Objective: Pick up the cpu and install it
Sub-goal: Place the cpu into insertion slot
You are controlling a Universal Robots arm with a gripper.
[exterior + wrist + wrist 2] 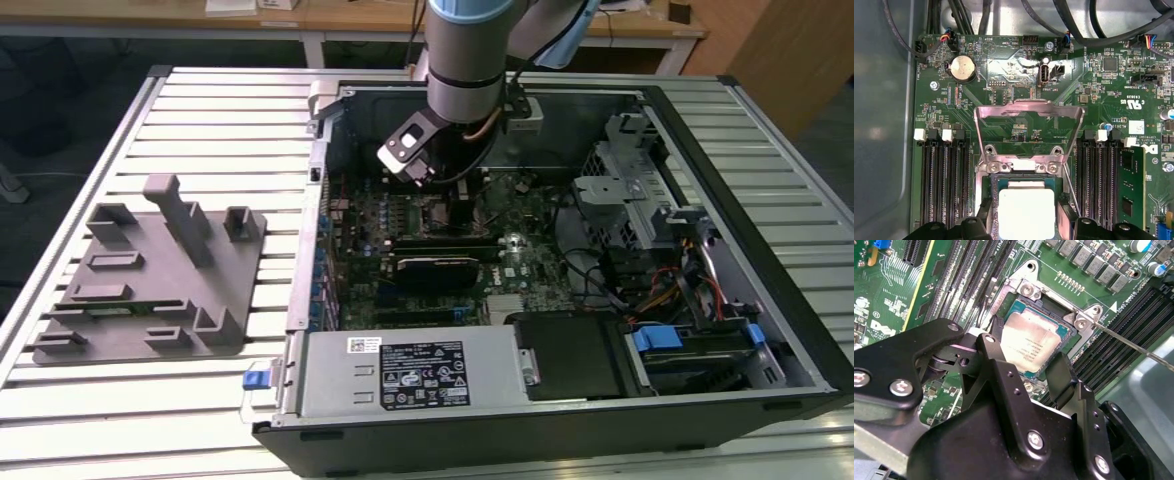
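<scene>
At the worktop's left edge, in the exterior view, a grey moulded plastic fixture with upright posts (147, 270) stands on the slatted aluminium worktop (200, 110), with bare slats between it and the open black computer case (534, 440) that takes up the middle and right. A grey metal box with a white label (400, 372) fills the case's near left corner. Beyond it the grey and pale blue robot arm (467, 60) reaches down from the far edge into the case, and a metal drive cage (641, 190) with bundled wires lines the case's right wall. Inside, the black gripper (1026, 354) sits low over the black square socket (1051, 302) on the green motherboard (1004, 65). The cpu, a small flat square chip with a silvery top (1031, 340), lies within the socket's frame right at the gripper. Whether the gripper clamps the chip or has let it go, I cannot tell. The socket's silvery metal load plate (1029, 130) stands swung up at one edge, and its thin wire lever (1134, 347) juts out past a corner. Rows of long black memory slots (946, 185) flank the socket closely on both sides, and one slot holds a green memory stick (1131, 195). Past the raised plate the board carries only low parts, among them a round silver coin cell (963, 68), up to the black cables (1079, 25) at its edge. The case's grey wall (884, 125) runs close beside one bank of slots.
</scene>
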